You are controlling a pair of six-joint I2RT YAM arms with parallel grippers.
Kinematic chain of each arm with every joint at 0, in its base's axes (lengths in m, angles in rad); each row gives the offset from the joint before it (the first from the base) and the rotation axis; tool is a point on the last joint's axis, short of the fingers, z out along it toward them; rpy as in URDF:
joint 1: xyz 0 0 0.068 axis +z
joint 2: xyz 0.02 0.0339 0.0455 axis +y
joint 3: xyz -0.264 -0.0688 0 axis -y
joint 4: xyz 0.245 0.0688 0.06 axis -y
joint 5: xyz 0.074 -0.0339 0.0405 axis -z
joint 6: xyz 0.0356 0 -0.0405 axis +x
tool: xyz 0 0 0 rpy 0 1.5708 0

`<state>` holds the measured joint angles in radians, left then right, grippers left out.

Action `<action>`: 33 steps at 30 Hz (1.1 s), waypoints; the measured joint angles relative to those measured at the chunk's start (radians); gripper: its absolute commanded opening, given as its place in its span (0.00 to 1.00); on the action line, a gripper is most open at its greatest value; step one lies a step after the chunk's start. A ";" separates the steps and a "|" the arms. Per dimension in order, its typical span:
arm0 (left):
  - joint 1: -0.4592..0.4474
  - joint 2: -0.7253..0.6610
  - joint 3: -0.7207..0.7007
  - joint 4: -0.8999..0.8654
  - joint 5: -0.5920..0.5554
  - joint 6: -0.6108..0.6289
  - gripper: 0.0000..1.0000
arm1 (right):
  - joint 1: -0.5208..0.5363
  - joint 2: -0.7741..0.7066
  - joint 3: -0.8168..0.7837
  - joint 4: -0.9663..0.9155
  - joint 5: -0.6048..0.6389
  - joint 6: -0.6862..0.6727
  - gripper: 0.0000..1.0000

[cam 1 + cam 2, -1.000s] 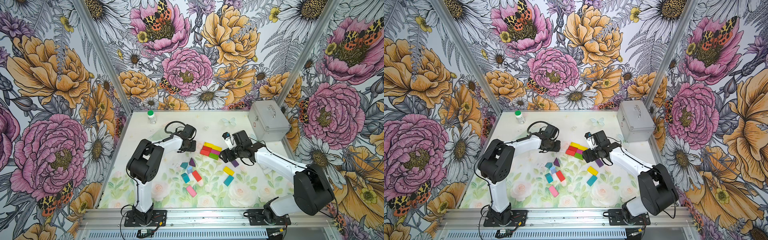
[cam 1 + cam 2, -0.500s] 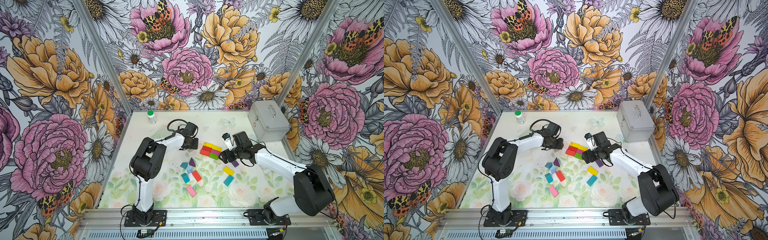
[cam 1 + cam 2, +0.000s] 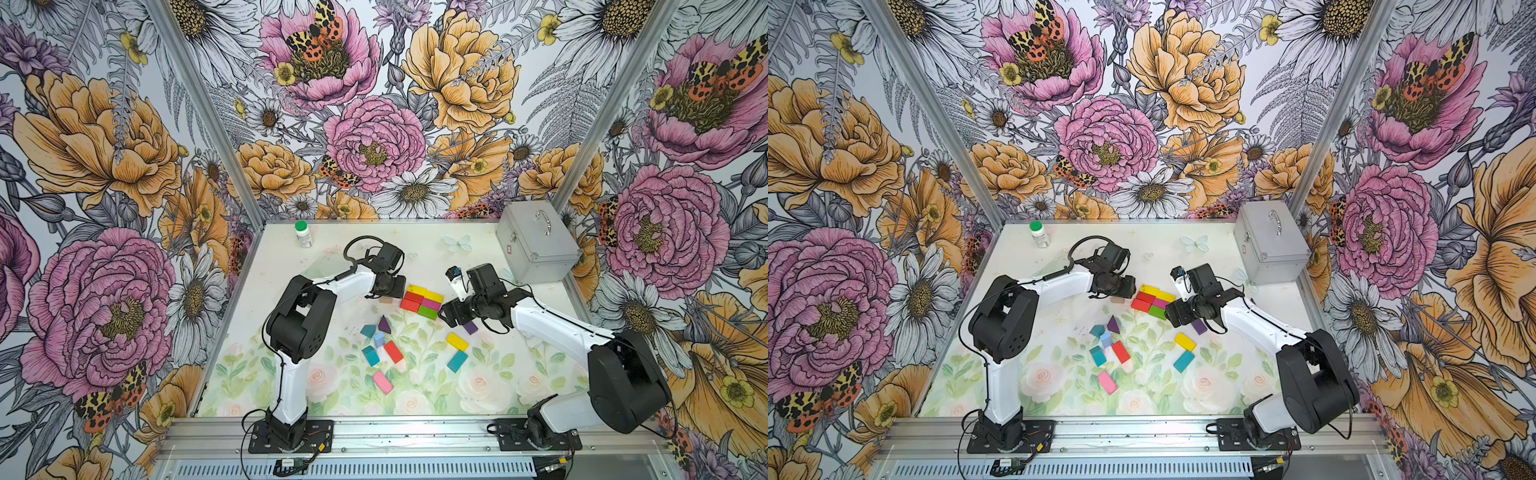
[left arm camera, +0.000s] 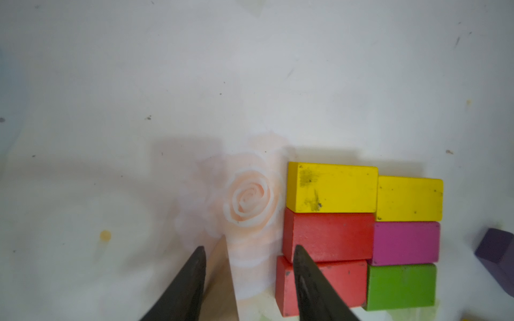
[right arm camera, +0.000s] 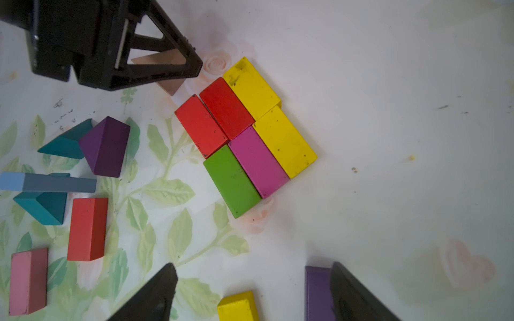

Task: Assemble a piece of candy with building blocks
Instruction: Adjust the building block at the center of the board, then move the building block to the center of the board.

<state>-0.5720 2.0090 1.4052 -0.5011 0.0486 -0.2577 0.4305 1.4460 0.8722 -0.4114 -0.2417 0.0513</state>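
Note:
Six building blocks, two yellow, two red, a magenta and a green, lie packed as a flat rectangle (image 3: 422, 301) (image 3: 1152, 301) (image 4: 361, 236) (image 5: 244, 133). Just left of it my left gripper (image 3: 394, 287) (image 4: 248, 251) stands open. A tan triangle (image 4: 221, 278) (image 5: 160, 59) rests on the table against one finger, clear of the other. My right gripper (image 3: 446, 318) (image 5: 251, 268) is wide open on the rectangle's right, holding nothing. A purple block (image 3: 469, 327) (image 5: 317, 291) lies beside one of its fingers. A yellow block (image 3: 457, 341) (image 5: 236, 305) lies between them.
Loose blocks lie in front: a purple triangle (image 3: 384, 323), a teal triangle (image 3: 368, 330), a light blue block (image 3: 379, 338), red (image 3: 392, 351), teal (image 3: 370, 355), pink (image 3: 382, 382) and teal (image 3: 457, 360). A silver case (image 3: 536, 249) stands back right, a small bottle (image 3: 303, 233) back left.
My left gripper has shifted right toward the rectangle with the tan triangle, and its jaws have widened off the triangle. The right arm has not moved.

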 measured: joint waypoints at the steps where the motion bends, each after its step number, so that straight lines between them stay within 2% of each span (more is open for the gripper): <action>1: -0.001 -0.001 -0.001 0.000 -0.003 -0.001 0.63 | 0.000 0.000 0.000 0.000 0.000 0.000 0.87; 3: -0.004 -0.013 -0.018 0.001 -0.012 -0.010 0.89 | 0.000 0.000 0.000 0.002 0.000 0.000 0.87; 4: -0.005 -0.028 -0.034 0.000 -0.019 -0.019 0.97 | 0.000 -0.002 0.000 0.002 0.000 0.000 0.87; 5: -0.006 -0.053 -0.060 -0.002 -0.029 -0.040 0.99 | 0.000 -0.004 0.000 0.002 0.000 0.000 0.87; 11: -0.018 -0.233 -0.188 -0.020 -0.097 -0.150 0.99 | 0.000 -0.011 0.000 0.006 0.000 0.000 0.87; 14: -0.028 -0.254 -0.192 -0.017 -0.133 -0.209 0.99 | 0.000 -0.011 0.000 0.008 -0.004 0.003 0.87; 19: -0.035 -0.219 -0.188 -0.016 -0.178 -0.284 0.97 | 0.000 -0.011 -0.001 0.020 -0.012 0.008 0.88; 23: -0.035 -0.143 -0.136 -0.013 -0.195 -0.310 0.90 | -0.002 -0.024 -0.010 0.029 -0.015 0.008 0.87; 28: -0.035 -0.073 -0.122 -0.007 -0.196 -0.314 0.90 | -0.007 -0.032 -0.013 0.029 -0.016 0.008 0.88; 33: -0.034 -0.059 -0.122 -0.008 -0.207 -0.313 0.90 | -0.010 -0.032 -0.013 0.029 -0.018 0.008 0.87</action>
<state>-0.6064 1.9503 1.2831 -0.5087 -0.1581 -0.5709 0.4210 1.4139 0.8589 -0.3824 -0.2596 0.0589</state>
